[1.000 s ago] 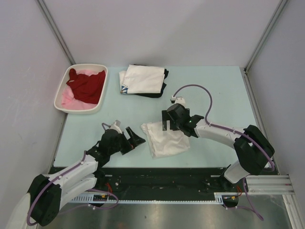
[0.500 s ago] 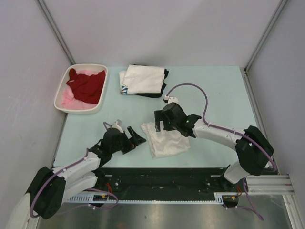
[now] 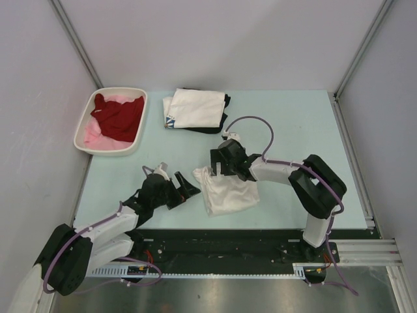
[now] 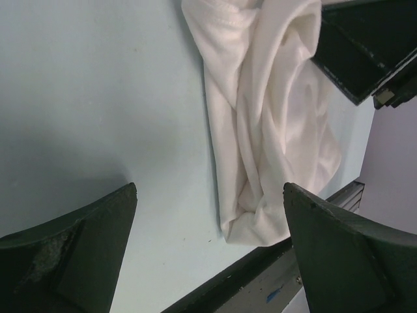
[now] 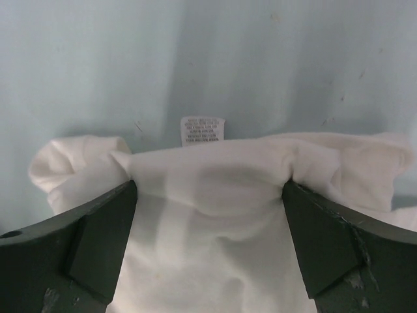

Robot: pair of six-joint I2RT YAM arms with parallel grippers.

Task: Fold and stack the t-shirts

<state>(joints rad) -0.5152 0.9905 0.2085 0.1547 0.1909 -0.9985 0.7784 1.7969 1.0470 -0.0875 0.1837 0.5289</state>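
Top external view shows the cream-white t-shirt (image 3: 226, 191) lying rumpled and partly folded near the table's (image 3: 293, 130) front edge, a small care label (image 5: 202, 130) poking from its far hem. My right gripper (image 3: 220, 168) sits at that far edge, fingers (image 5: 78, 241) spread wide with cloth bunched between them. My left gripper (image 3: 184, 190) lies just beside the shirt, fingers splayed, holding nothing. Farther back rest a folded stack (image 3: 195, 109) and a basin (image 3: 88, 111) holding the dark red shirt (image 3: 117, 116) and a pink shirt (image 3: 93, 135).

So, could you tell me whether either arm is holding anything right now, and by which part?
Nothing is held. The left tool is open over bare table, and the right tool is open astride the far edge of the white shirt, not closed on it.
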